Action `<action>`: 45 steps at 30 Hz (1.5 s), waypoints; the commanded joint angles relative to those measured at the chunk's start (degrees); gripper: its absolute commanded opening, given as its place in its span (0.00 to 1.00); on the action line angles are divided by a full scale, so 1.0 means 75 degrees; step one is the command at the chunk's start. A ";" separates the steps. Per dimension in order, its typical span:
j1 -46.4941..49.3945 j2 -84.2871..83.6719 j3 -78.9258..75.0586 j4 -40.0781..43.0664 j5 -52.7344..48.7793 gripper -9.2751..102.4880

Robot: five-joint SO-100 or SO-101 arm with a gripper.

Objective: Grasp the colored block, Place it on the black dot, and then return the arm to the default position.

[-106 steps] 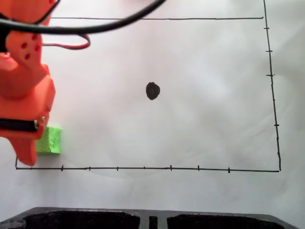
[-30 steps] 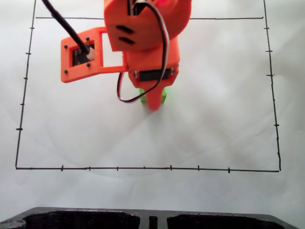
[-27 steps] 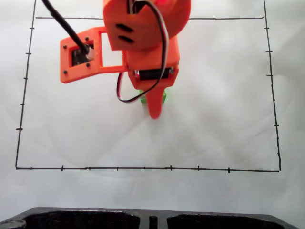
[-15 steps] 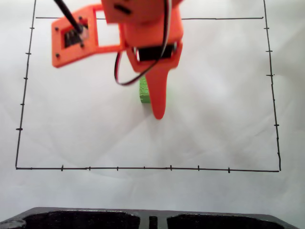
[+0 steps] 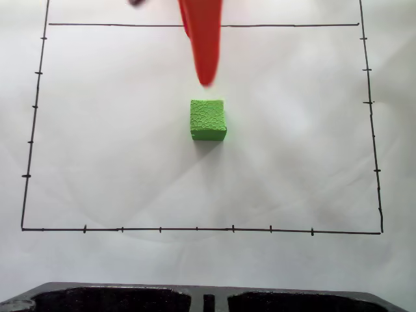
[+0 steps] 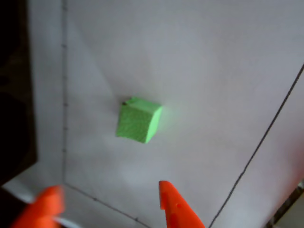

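Green cube point(image 5: 208, 119) sits flat on the white paper point(image 5: 292, 162), near the middle of the hand-drawn black border point(image 5: 372, 130). It stands free, nothing touching it. The black dot itself is covered; in the wrist view a tiny dark speck peeks out at the cube's point(image 6: 137, 119) upper left corner, which suggests the cube rests on the dot, perhaps slightly off-centre. Placement looks done.

Claw point(image 6: 107, 202): both orange fingertips show at the bottom of the wrist view, spread apart with paper visible between them, holding nothing. In the fixed view one tapered orange finger point(image 5: 204, 45) hangs blurred above the cube, well clear of it, pointing down from the top edge. The blur reads as motion.

Step in hand, as judged: return of the arm to the default position.

Notes on doing it well:
- Lift away up and back, no sideways sweep across the cube; it is light and would slide off the dot at any nudge.
- Keep the jaws apart until the fingertips are well away, so neither tip clips the cube's top edge.
- Watch trailing cables; a dragging loop could shift the cube or wrinkle the paper.
- Fold smoothly, no jerk that shakes the surface.

Black tray-like edge point(image 5: 130, 296) lies along the bottom of the fixed view, away from the retreat path.
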 commanded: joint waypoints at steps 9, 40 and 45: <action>0.0574 0.2871 0.1406 0.0164 -0.1043 0.12; 0.0352 0.5309 0.6105 -0.3223 -0.0539 0.08; 0.0363 0.5309 0.6316 -0.3715 -0.0527 0.08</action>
